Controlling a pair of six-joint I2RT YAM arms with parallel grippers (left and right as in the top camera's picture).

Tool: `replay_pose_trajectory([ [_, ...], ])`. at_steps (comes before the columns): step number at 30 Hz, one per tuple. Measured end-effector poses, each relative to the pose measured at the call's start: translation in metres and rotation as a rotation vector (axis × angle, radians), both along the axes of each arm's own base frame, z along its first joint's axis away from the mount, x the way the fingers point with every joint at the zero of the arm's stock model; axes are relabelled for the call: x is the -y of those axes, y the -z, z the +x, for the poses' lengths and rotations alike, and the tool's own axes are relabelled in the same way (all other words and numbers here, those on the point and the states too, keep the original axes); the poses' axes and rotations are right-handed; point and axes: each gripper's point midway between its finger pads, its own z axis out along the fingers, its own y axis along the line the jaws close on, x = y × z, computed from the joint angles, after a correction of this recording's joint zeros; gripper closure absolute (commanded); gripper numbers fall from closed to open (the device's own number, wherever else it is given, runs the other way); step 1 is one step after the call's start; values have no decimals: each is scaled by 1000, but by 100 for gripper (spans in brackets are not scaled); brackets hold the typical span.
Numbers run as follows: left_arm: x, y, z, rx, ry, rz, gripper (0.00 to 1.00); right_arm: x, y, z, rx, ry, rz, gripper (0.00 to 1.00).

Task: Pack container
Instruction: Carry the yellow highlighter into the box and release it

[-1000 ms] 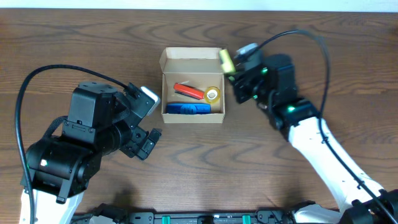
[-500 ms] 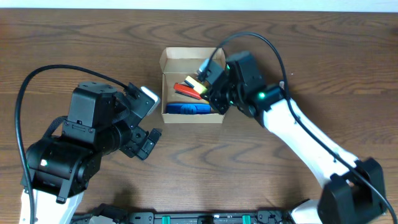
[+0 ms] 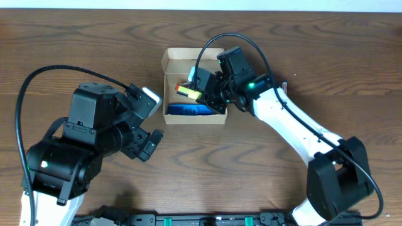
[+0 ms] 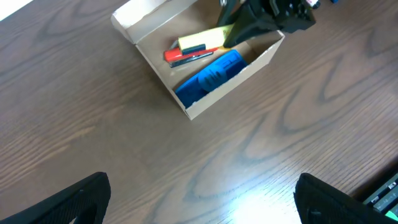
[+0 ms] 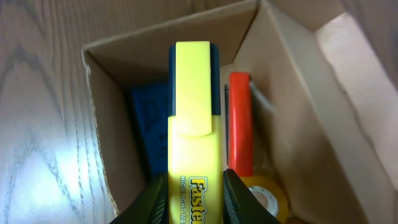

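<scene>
The container (image 3: 171,58) is a tan cardboard box, lid flap open at the back, at the table's middle. It also shows in the left wrist view (image 4: 155,62) and the right wrist view (image 5: 99,124). Inside lie a blue object (image 3: 185,110), a red marker (image 5: 239,124) and a roll of yellow tape (image 5: 267,196). My right gripper (image 3: 200,93) is shut on a yellow highlighter (image 5: 193,137) and holds it over the box interior. My left gripper (image 4: 199,199) is open and empty, above bare table left of the box.
The wooden table (image 3: 301,37) surrounds the box. The right arm (image 3: 289,119) stretches from the front right across to the box. The left arm's black body (image 3: 88,138) sits at the front left.
My right gripper has carried the yellow highlighter leftward from beside the box's right rim to above its inside. The left arm has not moved.
</scene>
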Motion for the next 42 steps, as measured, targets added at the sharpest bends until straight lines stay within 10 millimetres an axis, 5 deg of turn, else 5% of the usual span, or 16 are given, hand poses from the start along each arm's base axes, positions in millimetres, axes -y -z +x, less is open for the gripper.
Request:
replay_pose_trajectory([
  [10, 0, 0, 0, 0, 0, 0, 5, -2, 34, 1, -2, -89, -50, 99],
  [36, 0, 0, 0, 0, 0, 0, 5, -5, 36, -11, -11, -175, -40, 98],
  [42, 0, 0, 0, 0, 0, 0, 5, -5, 36, -12, -16, -178, -38, 76],
])
